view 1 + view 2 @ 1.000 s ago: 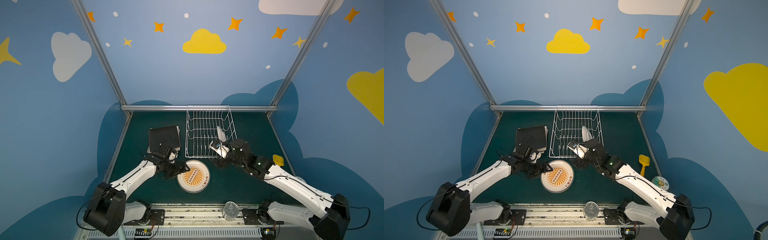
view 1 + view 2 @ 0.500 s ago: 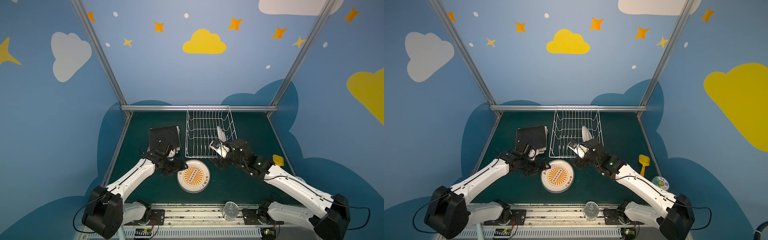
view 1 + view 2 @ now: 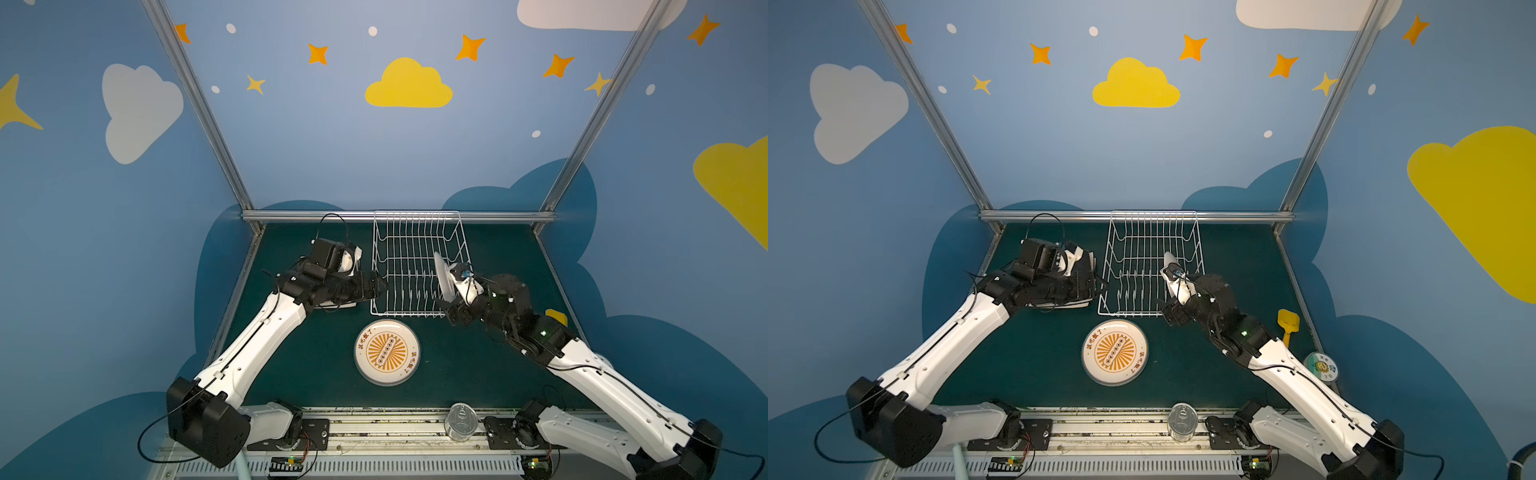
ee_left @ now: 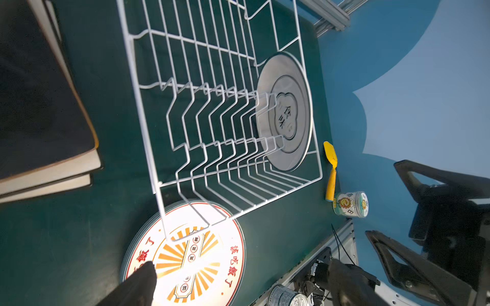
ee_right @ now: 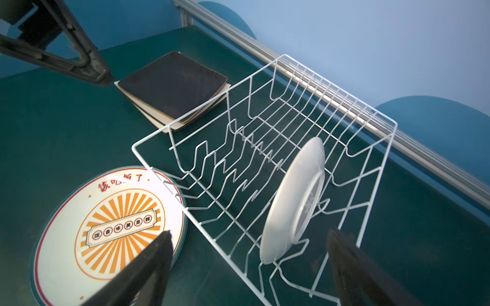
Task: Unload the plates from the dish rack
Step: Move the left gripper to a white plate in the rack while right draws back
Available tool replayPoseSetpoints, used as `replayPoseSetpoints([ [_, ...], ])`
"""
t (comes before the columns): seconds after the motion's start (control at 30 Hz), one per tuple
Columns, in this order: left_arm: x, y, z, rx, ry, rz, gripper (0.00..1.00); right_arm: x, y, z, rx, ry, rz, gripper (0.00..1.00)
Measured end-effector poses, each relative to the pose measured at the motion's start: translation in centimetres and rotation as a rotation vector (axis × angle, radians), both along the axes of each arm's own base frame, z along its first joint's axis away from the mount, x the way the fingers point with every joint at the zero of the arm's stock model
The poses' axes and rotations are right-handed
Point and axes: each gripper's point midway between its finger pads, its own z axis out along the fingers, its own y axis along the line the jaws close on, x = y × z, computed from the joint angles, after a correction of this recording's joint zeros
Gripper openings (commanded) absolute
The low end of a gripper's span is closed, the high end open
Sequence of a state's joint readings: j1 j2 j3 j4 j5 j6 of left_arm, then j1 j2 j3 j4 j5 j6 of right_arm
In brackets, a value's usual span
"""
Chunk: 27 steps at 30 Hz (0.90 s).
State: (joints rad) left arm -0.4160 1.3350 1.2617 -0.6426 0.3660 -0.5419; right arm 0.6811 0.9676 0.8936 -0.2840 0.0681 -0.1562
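The white wire dish rack [image 3: 409, 257] [image 3: 1150, 249] stands at the back middle. One round white plate [image 3: 442, 276] [image 5: 291, 201] [image 4: 285, 111] stands on edge in its right end. A stack of round sunburst plates [image 3: 386, 352] [image 3: 1115, 352] lies flat in front of the rack. Left of the rack, a black square plate [image 5: 172, 84] tops cream ones [image 4: 53, 169]. My left gripper [image 3: 380, 286] [image 4: 241, 284] is open beside the rack's left front, holding nothing. My right gripper [image 3: 446, 309] [image 5: 246, 265] is open at the front right corner, its fingers apart from the upright plate.
A yellow spatula [image 3: 1287, 326] and a small lidded jar [image 3: 1320, 365] lie near the table's right edge. A tin can [image 3: 459, 422] stands on the front rail. An aluminium bar [image 5: 344, 87] runs close behind the rack.
My left arm has moved back from the sunburst plates toward the rack's left side, over the square plates. The right arm has moved a little to the right.
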Motion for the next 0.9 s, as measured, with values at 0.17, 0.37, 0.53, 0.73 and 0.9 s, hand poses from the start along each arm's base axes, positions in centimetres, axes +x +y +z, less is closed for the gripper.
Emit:
replayPoseSetpoints([
  [0.17,2.4,-4.0,0.0,-0.018,-0.006,-0.071,0.98,0.9,-3.1,-0.2,0.059,0.069,-0.129,0.91],
  [0.37,4.4,-9.8,-0.9,-0.028,-0.002,-0.162,0.97,1.5,-6.3,-2.0,0.105,0.199,-0.265,0.91],
  [0.53,5.9,-13.5,-1.8,-0.036,0.009,-0.194,0.94,1.3,-8.3,-2.6,0.147,0.266,-0.329,0.91],
  [0.73,7.2,-16.7,-4.2,-0.028,0.045,-0.207,0.91,0.6,-9.7,-2.5,0.205,0.318,-0.345,0.91],
  [0.9,8.2,-18.2,-6.6,0.002,0.065,-0.206,0.88,-0.2,-9.8,-3.0,0.245,0.386,-0.321,0.91],
])
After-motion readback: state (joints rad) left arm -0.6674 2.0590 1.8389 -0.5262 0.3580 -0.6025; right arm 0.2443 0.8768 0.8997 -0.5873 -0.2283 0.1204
